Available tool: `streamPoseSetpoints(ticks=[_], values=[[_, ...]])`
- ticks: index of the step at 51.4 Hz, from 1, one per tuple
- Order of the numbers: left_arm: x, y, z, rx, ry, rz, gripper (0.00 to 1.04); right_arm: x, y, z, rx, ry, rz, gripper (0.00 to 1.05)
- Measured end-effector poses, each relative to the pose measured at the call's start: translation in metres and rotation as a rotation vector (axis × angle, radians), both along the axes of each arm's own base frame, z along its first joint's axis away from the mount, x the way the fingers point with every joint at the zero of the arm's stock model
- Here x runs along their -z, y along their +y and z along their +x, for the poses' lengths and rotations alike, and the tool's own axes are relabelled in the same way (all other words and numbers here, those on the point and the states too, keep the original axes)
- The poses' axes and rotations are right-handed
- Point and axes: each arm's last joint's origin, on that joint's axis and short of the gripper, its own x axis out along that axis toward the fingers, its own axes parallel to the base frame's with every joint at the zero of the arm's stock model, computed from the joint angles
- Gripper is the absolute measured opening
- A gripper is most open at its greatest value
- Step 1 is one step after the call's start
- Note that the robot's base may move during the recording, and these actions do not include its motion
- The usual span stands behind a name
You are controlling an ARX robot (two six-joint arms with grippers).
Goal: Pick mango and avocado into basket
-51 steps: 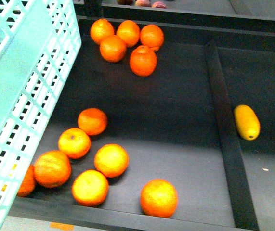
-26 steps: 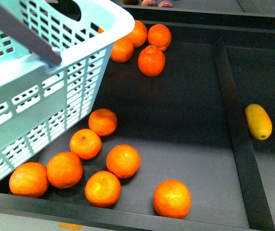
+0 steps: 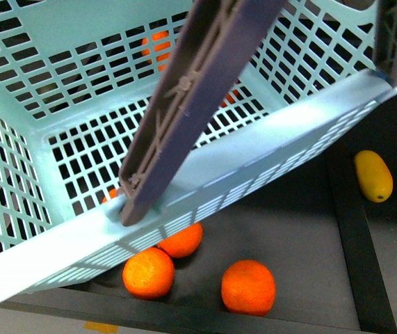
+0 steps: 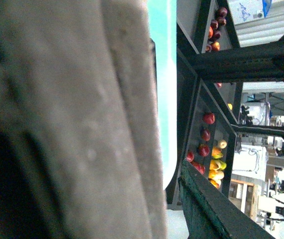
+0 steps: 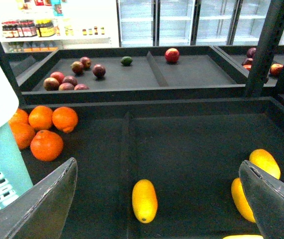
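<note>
The basket (image 3: 281, 132) has swung close, ready for fruit; the right pincer (image 5: 157, 169) is wide, the mango (image 5: 144, 200) just ahead; the left pincer I cannot tell.

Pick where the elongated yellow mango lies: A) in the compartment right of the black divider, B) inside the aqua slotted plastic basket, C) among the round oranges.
A: the elongated yellow mango lies beyond the black divider, outside the aqua slotted plastic basket, apart from the round oranges.

Basket (image 3: 254, 156) — slotted plastic, faint gloss; handle (image 3: 184, 104) matt; mango (image 3: 373, 176) smooth-skinned (oranges (image 3: 248, 287) dimpled, shiny).
</note>
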Motion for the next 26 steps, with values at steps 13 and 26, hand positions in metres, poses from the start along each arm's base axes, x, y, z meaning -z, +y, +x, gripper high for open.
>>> streamPoseSetpoints(ticks=[13,26], values=[[0.0001,-0.0056,-0.0008,0.016,-0.003,0.004,0.29,0.0,0.0,0.0,0.0,0.0,0.0,0.96],[0.0002,-0.0057,-0.0007,0.017,-0.004,0.006,0.29,0.0009,-0.0004,0.0004,0.073,0.115,0.064,0.96]])
